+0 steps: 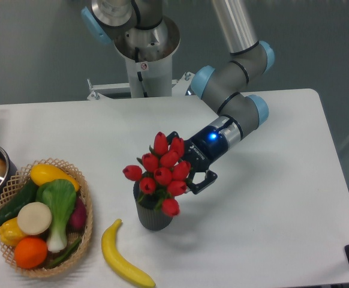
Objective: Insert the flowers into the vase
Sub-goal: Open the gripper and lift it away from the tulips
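Below and just left of the gripper: the vase (155, 217), a short dark grey ribbed cylinder, stands on the table (270, 198) with the flowers (160, 173) rising out of its mouth.
Gripper state: the gripper (195, 171) has its two fingers spread apart on either side of the bunch's right edge; I see no squeeze on the stems, though the blooms hide the exact contact.
Step in hand: letting go, as I judge it, with the stems seated in the vase.
Doing it well: back away along the arm's own line, up and to the right, so neither finger snags a bud or tips the vase; move slowly until the fingers are free of the leaves.
Risk: the bunch leans left and one bud droops over the rim, so a brush could pull it out.
Flowers' look: a tight cluster of red tulip buds, small green leaves, stems hidden inside the vase.
Farther left of the gripper: a banana (124, 257) and a woven basket (83, 231) of vegetables.
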Robot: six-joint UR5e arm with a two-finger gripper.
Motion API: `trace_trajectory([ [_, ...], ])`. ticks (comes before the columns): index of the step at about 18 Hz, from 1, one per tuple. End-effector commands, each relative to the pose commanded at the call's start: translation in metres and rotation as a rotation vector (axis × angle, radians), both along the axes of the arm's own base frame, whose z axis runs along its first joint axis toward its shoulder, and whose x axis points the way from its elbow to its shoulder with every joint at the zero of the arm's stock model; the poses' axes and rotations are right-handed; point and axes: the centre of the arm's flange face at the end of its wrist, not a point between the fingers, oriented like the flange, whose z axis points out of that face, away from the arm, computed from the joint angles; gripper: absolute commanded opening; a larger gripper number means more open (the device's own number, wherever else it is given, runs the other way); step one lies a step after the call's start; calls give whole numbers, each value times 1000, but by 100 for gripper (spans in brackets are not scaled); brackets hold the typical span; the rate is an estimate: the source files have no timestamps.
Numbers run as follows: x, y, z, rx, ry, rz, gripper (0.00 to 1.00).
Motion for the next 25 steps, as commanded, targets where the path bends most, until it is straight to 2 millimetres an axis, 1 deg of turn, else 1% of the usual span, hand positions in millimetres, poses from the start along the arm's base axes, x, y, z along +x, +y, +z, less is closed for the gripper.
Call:
trace_trajectory([
  [1,0,-1,0,-5,4,1,100],
  [3,-2,-5,4,-16,17,9,100],
  [5,-10,-15,12,-49,49,29,100],
  [6,-11,-22,12,-100,77,40,100],
  [9,-19,-32,21,-168,137,60,100],
  [11,-21,-35,28,-183,175,67,100],
  [13,-45,-48,53,-210,247,110,100],
  [15,-58,-57,61,-291,319,135,100],
  [17,-79,-74,75,-378,395,180,100],
  [19,-89,-81,79,-442,437,201,100],
  [20,-97,-89,86,-463,458,221,100],
  [22,-119,-108,109,-519,514,278,100],
  [23,-125,-113,118,-562,549,296,100],
  [24,-130,-123,123,-627,585,319,100],
  [25,-138,-141,131,-715,626,357,100],
])
